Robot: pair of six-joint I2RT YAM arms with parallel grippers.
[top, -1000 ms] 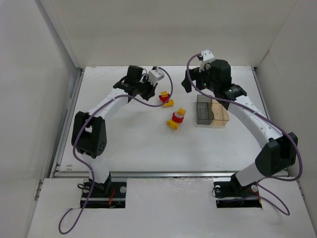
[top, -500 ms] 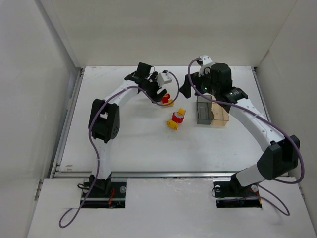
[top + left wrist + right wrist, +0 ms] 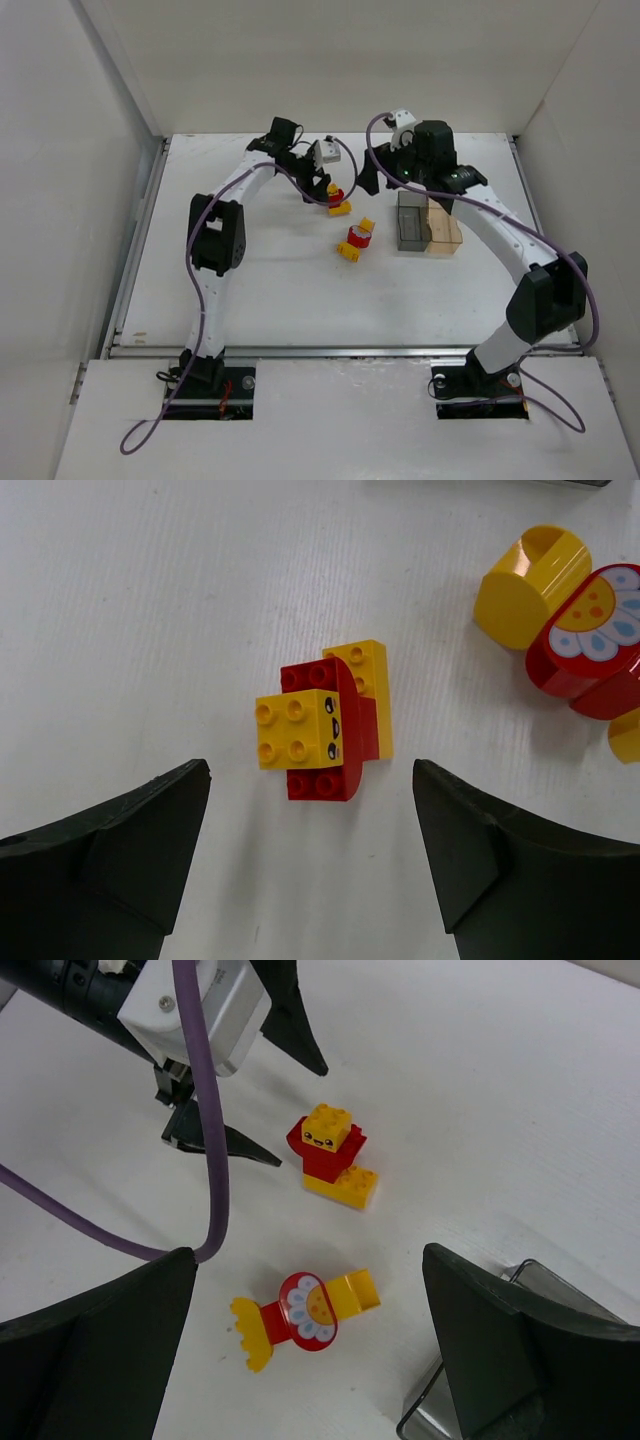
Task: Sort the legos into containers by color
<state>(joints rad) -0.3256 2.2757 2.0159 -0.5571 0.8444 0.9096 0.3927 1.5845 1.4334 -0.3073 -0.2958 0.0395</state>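
As its clenched jaws are spreading, the empty left gripper (image 3: 311, 772) is coming at the stack (image 3: 322, 730) on a slant for a grasp, while the right gripper (image 3: 308, 1258) is moving left and down, open.

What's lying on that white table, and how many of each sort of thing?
Clumps of toy bricks, red and yellow stuck together: 2 (far clump, near clump)
Boxes, joined side by side: 2 (dark grey box, tan box)
Total: 4
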